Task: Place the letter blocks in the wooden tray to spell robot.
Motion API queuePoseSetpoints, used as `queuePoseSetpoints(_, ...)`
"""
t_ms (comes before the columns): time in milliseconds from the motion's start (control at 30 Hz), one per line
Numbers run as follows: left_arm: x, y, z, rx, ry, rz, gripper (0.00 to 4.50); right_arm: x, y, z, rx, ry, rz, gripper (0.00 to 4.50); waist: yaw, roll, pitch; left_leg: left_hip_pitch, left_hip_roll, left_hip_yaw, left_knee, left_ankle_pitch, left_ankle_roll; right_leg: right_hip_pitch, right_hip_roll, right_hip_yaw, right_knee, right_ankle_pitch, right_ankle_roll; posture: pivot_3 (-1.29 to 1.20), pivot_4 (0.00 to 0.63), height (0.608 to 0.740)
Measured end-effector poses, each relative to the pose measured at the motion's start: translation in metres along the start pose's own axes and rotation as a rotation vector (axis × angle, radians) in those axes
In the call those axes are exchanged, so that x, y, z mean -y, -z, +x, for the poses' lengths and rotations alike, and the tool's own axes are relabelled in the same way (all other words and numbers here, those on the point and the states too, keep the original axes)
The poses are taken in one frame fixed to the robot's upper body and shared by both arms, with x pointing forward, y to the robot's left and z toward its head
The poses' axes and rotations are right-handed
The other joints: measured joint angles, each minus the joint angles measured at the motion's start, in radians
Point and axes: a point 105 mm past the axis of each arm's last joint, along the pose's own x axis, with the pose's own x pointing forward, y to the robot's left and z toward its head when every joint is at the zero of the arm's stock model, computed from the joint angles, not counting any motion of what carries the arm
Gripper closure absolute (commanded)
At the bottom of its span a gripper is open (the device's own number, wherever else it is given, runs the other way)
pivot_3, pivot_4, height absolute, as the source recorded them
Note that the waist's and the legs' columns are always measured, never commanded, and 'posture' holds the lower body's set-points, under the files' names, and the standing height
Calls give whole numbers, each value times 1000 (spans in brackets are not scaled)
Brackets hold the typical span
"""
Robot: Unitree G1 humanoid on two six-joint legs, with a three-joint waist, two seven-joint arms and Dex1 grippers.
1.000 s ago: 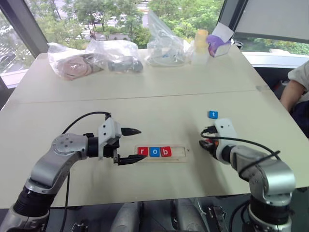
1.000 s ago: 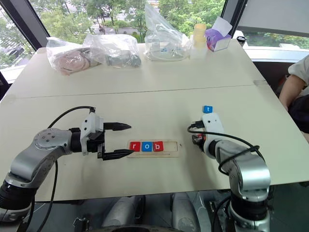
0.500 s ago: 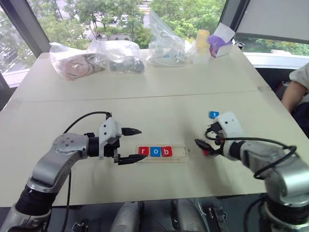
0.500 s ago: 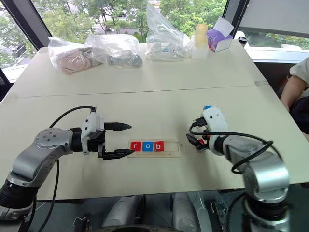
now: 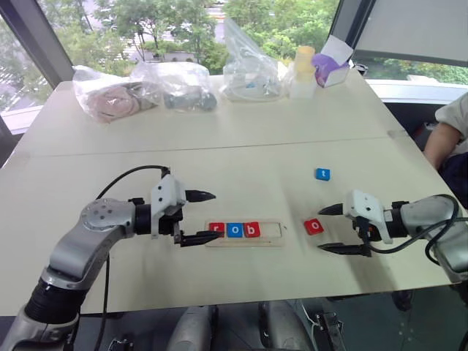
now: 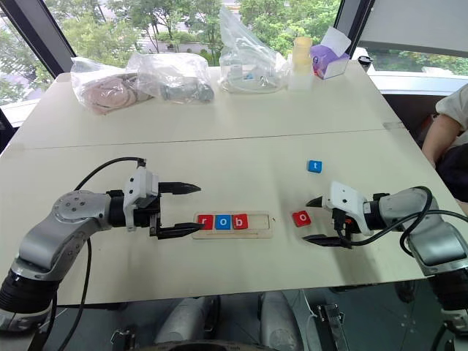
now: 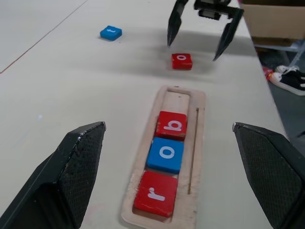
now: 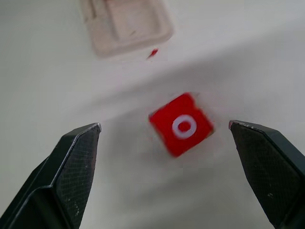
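Note:
The wooden tray [image 5: 272, 233] lies on the table with red r [image 5: 216, 229], blue o [image 5: 234, 229] and red b [image 5: 251, 229] filling its left part; its right part is bare. A loose red o block [image 5: 314, 226] lies flat on the table just right of the tray. Farther back sits the blue t block [image 5: 322, 174]. My right gripper [image 5: 322, 229] is open, low over the table, its fingers on either side of the red o [image 8: 182, 125] without touching it. At the tray's left end hovers my left gripper [image 5: 212, 216], open and holding nothing.
Several clear plastic bags [image 5: 146, 88] and a pale bottle [image 5: 304, 69] next to a purple box [image 5: 330, 67] line the table's far edge. A person's arm [image 5: 447, 128] shows at the right. A seam [image 5: 219, 146] crosses the tabletop.
My right gripper opened and let the red o block go onto the table right of the tray, then rolled and drew back to the right. The left gripper stayed still.

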Motion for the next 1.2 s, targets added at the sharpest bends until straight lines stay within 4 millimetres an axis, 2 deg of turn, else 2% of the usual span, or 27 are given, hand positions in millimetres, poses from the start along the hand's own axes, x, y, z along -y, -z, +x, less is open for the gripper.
queuePoseSetpoints(267, 7, 1, -5, -27, 35, 3, 0, 6, 10, 18, 0, -70, -21, 30, 4, 0, 0, 4, 0, 0, -1, 0, 0, 5, -1, 0, -1, -1, -2, 0, 150, 740)
queuePoseSetpoints(333, 6, 0, -5, -25, 35, 8, 0, 8, 8, 20, 4, -74, -35, 552, 3, 0, 0, 5, 0, 0, -1, 0, 0, 5, -1, 0, -1, -1, -2, 0, 150, 740)
queuePoseSetpoints(400, 5, -2, -5, -23, 34, 16, 0, 10, 8, 21, 6, -69, -41, 1346, 3, 0, 0, 5, 0, 0, -1, 0, 0, 5, -1, 0, -1, -1, -2, 0, 150, 740)
queuePoseSetpoints(467, 5, -2, -5, -22, 33, 17, 0, 11, 7, 24, 19, -64, -45, 2498, 3, 0, 0, 5, 0, 0, -1, 0, 0, 5, -1, 0, -1, -1, -1, 0, 150, 740)
queuePoseSetpoints(533, 5, -2, -5, -22, 32, 17, 0, 10, 6, 26, 31, -64, -44, 3396, 2, 0, 0, 5, 0, 0, -1, 0, 0, 5, -1, 0, -1, 0, -1, 0, 150, 740)
queuePoseSetpoints(700, 4, -2, -5, -21, 27, 17, 0, 10, -4, 28, 47, -46, -18, 3416, 3, 0, 0, 5, 0, -1, -1, 0, 0, 5, -2, 0, -1, -1, -1, 0, 150, 740)
queuePoseSetpoints(900, 4, -2, -4, -18, 22, 15, 0, 2, -45, 42, 130, -13, -55, 3416, 4, 0, 0, 5, 0, -1, -1, 0, 0, 5, -2, 0, -1, -1, -1, 0, 150, 740)
queuePoseSetpoints(1000, 4, -3, -3, -12, 22, 15, 0, -12, -64, 55, 154, -50, -72, 3416, 5, 0, 0, 5, 0, -1, -1, 0, 0, 5, -3, 0, -1, -1, -1, 0, 150, 740)
queuePoseSetpoints(1200, 3, -3, -3, -6, 16, 15, 0, -19, -64, 67, 118, -75, -63, 3416, 6, 0, 0, 5, -1, -1, -1, 0, 0, 5, -2, 0, -2, -1, -2, 0, 150, 740)
